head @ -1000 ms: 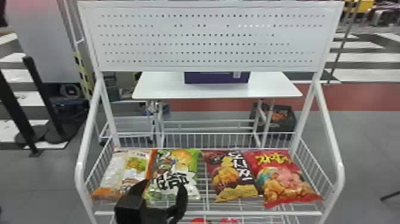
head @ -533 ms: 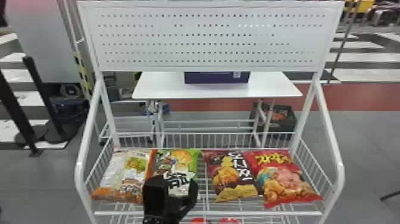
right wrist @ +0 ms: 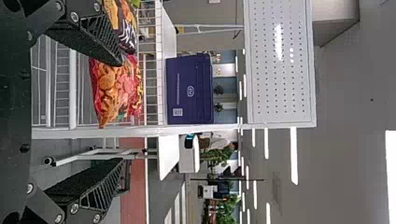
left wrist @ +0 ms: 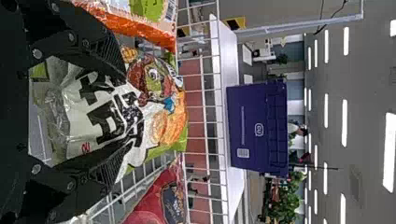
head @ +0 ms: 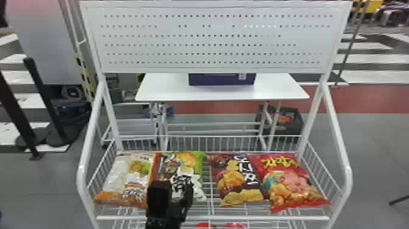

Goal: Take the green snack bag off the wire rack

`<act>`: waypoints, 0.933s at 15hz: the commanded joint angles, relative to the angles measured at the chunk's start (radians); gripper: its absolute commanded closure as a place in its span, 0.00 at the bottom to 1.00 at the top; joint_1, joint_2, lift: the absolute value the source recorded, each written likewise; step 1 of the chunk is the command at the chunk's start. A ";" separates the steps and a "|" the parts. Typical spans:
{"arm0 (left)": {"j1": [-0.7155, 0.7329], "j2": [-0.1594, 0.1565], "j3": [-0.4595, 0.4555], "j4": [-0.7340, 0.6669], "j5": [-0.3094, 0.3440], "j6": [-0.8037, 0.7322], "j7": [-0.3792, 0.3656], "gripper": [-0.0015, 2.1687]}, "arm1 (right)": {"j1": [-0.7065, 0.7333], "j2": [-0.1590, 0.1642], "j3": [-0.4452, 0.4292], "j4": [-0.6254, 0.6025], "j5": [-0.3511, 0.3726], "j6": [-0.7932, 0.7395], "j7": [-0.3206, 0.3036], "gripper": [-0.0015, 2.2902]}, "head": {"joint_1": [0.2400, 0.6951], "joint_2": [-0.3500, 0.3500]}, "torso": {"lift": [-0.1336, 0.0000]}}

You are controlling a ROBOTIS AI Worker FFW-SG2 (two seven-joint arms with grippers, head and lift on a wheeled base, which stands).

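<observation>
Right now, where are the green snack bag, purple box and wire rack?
Green snack bag (head: 184, 170): head view, its printed front.
Purple box (left wrist: 254, 128): left wrist view, its side.
Wire rack (head: 258, 218): head view, front rail.

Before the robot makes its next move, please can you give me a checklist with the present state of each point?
1. Left gripper is at the green snack bag: ok.
2. Part of the bag lies between its two fingers: ok.
3. Bag is firmly held: cannot tell; the fingers stand apart.
4. Left fingers do not touch the orange-edged bag beside it: cannot tell; they look close.
5. Bag is off the wire rack: not ok, it lies there.
6. Right gripper is away from the green bag: ok.
</observation>
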 commanded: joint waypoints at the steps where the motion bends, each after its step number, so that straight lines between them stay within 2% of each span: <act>1: 0.002 0.000 0.000 -0.001 0.003 0.014 0.026 0.60 | 0.002 0.000 -0.002 -0.003 -0.001 0.000 0.000 0.08 | 0.57 0.50 | 1.00; 3: 0.006 0.009 0.002 -0.009 0.004 0.023 0.007 0.79 | 0.002 0.000 -0.003 -0.003 -0.001 0.003 0.000 0.08 | 0.57 0.50 | 1.00; 7: 0.057 0.011 0.020 -0.081 0.007 -0.007 0.001 0.79 | -0.002 -0.002 -0.002 0.001 -0.002 0.003 0.000 0.08 | 0.57 0.50 | 1.00; 11: 0.153 0.025 0.051 -0.238 0.032 -0.017 0.000 0.79 | -0.007 -0.005 -0.002 0.004 -0.004 0.003 -0.001 0.08 | 0.57 0.50 | 1.00; 12: 0.190 0.038 0.063 -0.285 0.043 -0.026 0.001 0.79 | -0.008 -0.003 -0.002 0.005 -0.004 0.003 0.000 0.08 | 0.57 0.50 | 1.00; 14: 0.287 0.091 0.085 -0.388 0.058 -0.072 0.021 0.79 | -0.010 -0.005 -0.002 0.008 -0.005 0.003 -0.001 0.08 | 0.57 0.50 | 1.00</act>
